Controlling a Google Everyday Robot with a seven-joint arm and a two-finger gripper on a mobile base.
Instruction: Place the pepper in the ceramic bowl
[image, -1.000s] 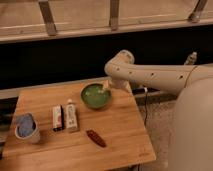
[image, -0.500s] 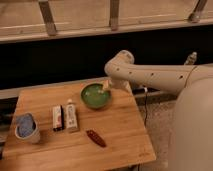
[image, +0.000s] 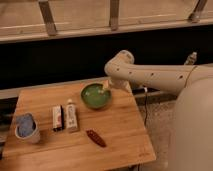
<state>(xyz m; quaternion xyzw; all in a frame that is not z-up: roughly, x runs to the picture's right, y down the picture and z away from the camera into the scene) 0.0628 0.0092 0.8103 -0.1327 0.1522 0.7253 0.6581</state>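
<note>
The pepper, slim and dark red-brown, lies flat on the wooden table near its front edge. Behind it and a little to the left sits the ceramic bowl, round and glossy green inside, with nothing in it that I can see. My gripper hangs at the bowl's right rim, at the end of the pale arm that reaches in from the right. It is open and holds nothing. It is well behind the pepper.
Two white tube-like packages lie flat left of the pepper. A pale cup with blue contents sits near the table's left edge. My bulky body fills the right side. A dark wall and railing run behind the table.
</note>
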